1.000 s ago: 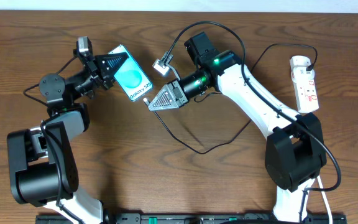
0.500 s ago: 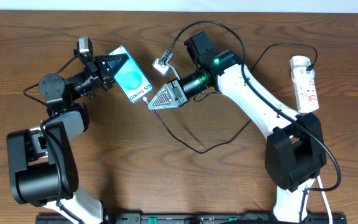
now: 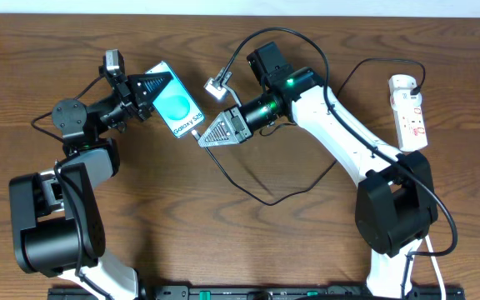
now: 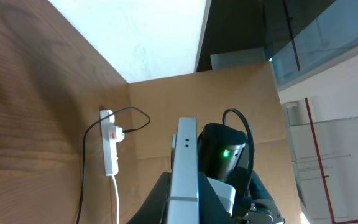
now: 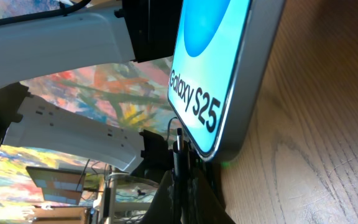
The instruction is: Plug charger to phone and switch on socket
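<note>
Left end effector clamps the phone by one end, while right end effector pinches the charger, its tip just ahead at the phone's edge.

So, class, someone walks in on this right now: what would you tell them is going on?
The left gripper grips the phone by its upper end, with the screen lit. The right gripper pinches the charger at its plug end and has it right at the phone's bottom edge. Whether the plug is fully in cannot be told. The socket lies at the far right of the table, with a plug and cable in it.
</note>
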Motion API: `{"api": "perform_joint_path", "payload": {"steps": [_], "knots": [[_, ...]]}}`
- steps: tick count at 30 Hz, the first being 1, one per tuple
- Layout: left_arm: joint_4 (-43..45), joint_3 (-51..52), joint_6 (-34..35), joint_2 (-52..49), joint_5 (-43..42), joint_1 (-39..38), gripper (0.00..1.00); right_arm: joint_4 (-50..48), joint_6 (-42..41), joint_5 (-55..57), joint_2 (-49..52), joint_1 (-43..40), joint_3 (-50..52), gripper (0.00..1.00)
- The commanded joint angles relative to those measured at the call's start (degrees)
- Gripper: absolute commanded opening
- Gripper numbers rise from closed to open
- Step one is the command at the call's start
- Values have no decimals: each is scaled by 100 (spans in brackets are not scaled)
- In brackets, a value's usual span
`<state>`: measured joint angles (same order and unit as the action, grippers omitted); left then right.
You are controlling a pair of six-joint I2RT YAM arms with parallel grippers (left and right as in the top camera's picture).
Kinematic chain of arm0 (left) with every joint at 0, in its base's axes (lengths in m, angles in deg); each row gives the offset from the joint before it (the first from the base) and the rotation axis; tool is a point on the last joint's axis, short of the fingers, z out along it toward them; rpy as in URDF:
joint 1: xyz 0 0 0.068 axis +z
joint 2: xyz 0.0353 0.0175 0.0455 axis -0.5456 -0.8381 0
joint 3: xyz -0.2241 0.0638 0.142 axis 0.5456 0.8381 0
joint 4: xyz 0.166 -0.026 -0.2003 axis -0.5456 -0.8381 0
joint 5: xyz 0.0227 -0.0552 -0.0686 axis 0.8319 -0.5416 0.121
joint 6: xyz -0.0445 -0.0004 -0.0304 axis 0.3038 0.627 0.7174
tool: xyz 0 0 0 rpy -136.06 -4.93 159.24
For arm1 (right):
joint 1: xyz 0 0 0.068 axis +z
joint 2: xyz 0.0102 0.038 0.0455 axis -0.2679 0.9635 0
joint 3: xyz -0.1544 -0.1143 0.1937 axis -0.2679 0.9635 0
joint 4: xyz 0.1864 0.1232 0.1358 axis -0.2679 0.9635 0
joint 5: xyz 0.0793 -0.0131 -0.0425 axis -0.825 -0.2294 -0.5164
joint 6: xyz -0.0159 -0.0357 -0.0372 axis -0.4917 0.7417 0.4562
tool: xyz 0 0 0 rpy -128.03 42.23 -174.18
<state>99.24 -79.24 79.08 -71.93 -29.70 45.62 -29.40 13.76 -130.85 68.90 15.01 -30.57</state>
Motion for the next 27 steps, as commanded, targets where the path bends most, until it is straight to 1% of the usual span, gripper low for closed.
{"api": "perform_joint_path", "payload": {"steps": [1,8,19,27], "knots": [[79,-68,0,37,-68,24,7,-17,-61,-103,28,-57,-13,1],[452,-68,229,37,-7,24,7,-63,-61,-103,28,-57,-13,1],[461,-68,278,37,-7,24,7,-103,-79,-105,28,-57,-13,1],[461,-68,275,37,35,24,7,-291,-361,-105,28,-55,-13,1]]}}
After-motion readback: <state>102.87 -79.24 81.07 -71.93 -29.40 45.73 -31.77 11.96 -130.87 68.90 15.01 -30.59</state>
